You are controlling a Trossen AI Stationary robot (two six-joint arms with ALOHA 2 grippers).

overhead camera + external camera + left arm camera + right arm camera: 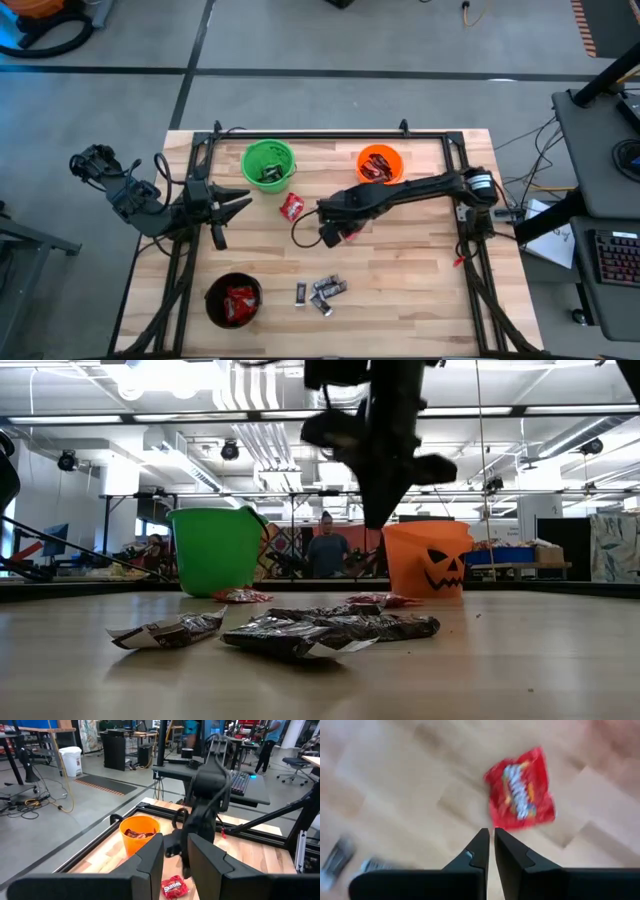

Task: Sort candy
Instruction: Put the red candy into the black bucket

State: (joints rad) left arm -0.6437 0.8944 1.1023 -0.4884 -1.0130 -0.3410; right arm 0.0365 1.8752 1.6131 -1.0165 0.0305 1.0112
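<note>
A bright red squarish packet (292, 207) lies flat on the wooden table, and just beyond my right gripper's fingertips in the right wrist view (522, 790). My right gripper (326, 228) hangs above the table, shut and empty, a little to the packet's right. A second red packet (350, 233) lies under that arm's wrist. Several small black-silver bars (320, 292) lie near the table's near edge (300, 630). My left gripper (238, 203) is open and waits at the table's left, with the red packet (175, 887) showing beyond its fingers.
A green bucket (268, 163) and an orange pumpkin-face bucket (380, 163) stand near the far edge. A black bucket (233, 300) holding red packets stands at the near left. A black frame (330, 134) runs along the table's edges. A person (325, 550) stands in the room behind.
</note>
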